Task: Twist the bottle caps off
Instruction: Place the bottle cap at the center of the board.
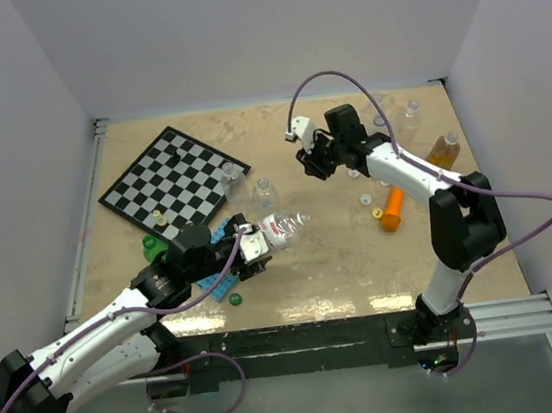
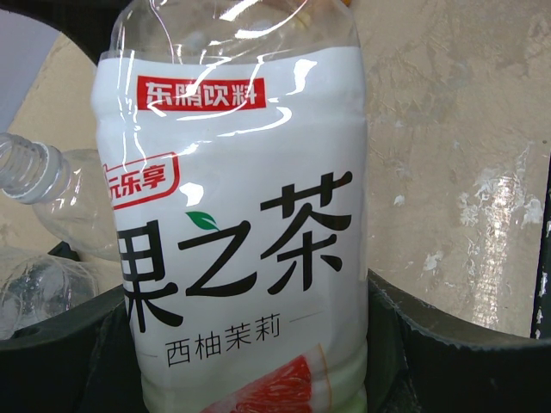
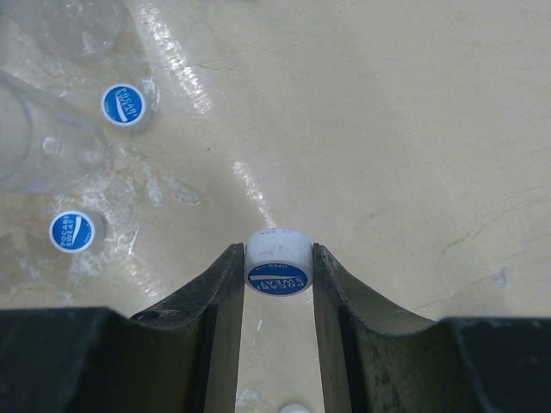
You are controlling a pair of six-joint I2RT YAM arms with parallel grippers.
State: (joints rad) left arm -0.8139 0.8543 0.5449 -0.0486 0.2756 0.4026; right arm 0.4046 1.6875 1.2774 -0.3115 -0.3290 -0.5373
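White cap (image 3: 277, 248) in right gripper (image 3: 277, 258) (wrist view only)

The bottle (image 2: 232, 241) bears 东鹏饮料 in white on a red band, 元乐享 in a red frame, 果之茶 in large black characters and 西柚茉莉 beneath. The cap (image 3: 278, 277) reads POCARI SWEAT and OPEN, upside down. Two other caps (image 3: 126, 104) (image 3: 75, 231) show the same blue mark, with lettering too small to read.

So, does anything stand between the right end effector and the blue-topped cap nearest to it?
Nothing visible does. That blue-topped cap sits clamped in the right end effector, both fingers touching its sides.
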